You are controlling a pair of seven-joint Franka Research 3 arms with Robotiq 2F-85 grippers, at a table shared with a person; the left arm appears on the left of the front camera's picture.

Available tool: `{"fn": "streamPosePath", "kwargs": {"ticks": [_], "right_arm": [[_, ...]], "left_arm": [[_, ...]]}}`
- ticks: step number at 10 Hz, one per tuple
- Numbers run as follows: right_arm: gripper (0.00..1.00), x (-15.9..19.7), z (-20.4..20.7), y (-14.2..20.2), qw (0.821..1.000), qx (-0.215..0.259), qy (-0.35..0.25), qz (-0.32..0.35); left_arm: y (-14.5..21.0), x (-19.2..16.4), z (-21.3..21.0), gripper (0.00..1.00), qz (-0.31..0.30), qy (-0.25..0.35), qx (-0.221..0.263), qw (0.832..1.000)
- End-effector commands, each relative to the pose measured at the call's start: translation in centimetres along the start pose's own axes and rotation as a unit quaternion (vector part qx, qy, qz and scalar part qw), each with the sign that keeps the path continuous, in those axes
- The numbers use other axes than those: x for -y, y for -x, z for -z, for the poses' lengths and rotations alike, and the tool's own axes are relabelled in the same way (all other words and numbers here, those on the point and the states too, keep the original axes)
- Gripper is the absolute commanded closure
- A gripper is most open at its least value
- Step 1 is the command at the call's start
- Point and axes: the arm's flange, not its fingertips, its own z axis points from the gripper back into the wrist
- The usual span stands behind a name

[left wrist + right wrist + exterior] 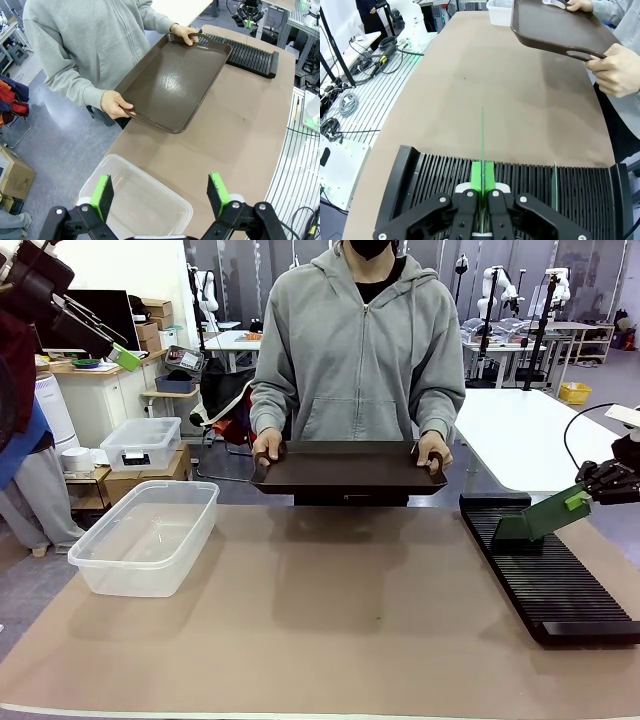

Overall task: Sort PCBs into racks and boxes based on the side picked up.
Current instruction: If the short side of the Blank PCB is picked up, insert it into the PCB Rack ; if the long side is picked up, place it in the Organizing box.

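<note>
My right gripper (585, 497) is shut on a green PCB (535, 520) and holds it tilted, with its low end over the black rack (560, 590) at the right. In the right wrist view that PCB (482, 145) is edge-on between the shut fingers (482, 182), pointing down into the rack's slots (520, 175). A second PCB (555, 185) stands in a slot further along. My left gripper (160, 200) is open and empty, high above the clear box (135, 200); it hangs at the upper left (122, 355) in the front view, over the box (150, 535).
A person at the far edge holds a dark brown handled tray (350, 468) in both hands, just above the table; nothing lies on the tray (175, 85). The brown tabletop (330, 620) lies bare between box and rack. Cables and a metal frame (355, 90) run along the table's side.
</note>
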Motion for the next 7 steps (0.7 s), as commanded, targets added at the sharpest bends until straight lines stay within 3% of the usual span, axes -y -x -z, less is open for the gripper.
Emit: {"fn": "streamPosePath", "kwargs": {"ticks": [1,7], "right_arm": [[0.98,-0.9,1.8,0.4,0.999,-0.013,0.005,-0.034],[0.98,-1.8,3.1,1.8,0.997,-0.023,0.046,-0.059]], "left_arm": [[0.1,0.1,-0.1,0.00,0.001,0.004,0.000,1.000],[0.1,0.1,-0.1,0.00,0.001,0.004,0.000,1.000]]}}
